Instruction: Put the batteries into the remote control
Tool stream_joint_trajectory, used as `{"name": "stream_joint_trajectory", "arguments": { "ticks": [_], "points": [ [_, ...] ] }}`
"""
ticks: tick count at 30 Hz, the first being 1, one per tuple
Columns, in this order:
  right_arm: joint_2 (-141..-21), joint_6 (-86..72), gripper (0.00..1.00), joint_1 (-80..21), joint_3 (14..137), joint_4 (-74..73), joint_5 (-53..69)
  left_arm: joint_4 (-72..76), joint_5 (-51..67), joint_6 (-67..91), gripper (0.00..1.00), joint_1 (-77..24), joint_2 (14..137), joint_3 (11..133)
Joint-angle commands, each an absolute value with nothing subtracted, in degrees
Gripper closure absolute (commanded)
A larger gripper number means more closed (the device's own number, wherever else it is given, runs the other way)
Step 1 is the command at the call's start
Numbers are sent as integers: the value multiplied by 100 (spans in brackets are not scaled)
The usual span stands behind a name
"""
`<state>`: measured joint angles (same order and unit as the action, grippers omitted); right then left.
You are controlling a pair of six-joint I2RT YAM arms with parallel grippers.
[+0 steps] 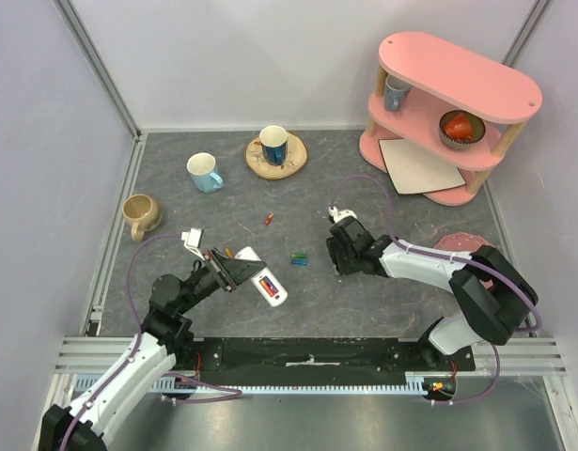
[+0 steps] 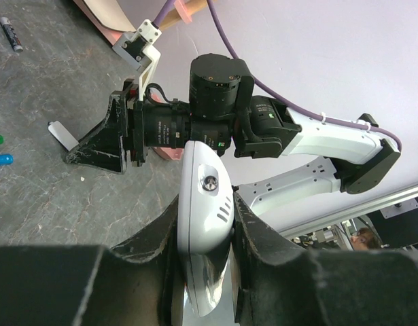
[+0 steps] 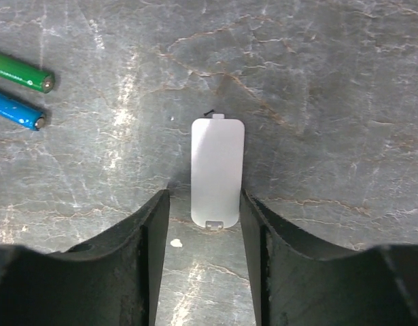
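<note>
Remote control held fast in the left hand, above the near left part of the grey table.

A green battery and a blue battery lie side by side on the table between the two arms, with a red battery farther back. The right hand is low over a flat white cover lying on the table, its fingers partly apart on either side, gripping nothing.

remote control: white, held tilted | green battery beside blue battery, flat
</note>
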<state>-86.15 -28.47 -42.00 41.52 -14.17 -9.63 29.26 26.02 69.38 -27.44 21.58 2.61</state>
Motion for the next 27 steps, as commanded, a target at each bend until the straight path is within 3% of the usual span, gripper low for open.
{"name": "stream_joint_trajectory", "arguments": {
  "ticks": [1,5,18,27],
  "points": [
    [-8912,-3006,45,-4298,4122,-2170,-571,3349,2619,7022,98,-2725,2232,-422],
    [-8912,-2927,43,-4298,4201,-2364,-598,3375,2619,7014,98,-2725,2276,-422],
    [-9009,-2918,58,-4307,4166,-2513,-659,3489,2637,6996,98,-2725,2470,-396],
    [-8570,-3015,86,-4324,4105,-2356,-1019,3831,2654,6900,98,-2733,3048,-203]
  ]
}}
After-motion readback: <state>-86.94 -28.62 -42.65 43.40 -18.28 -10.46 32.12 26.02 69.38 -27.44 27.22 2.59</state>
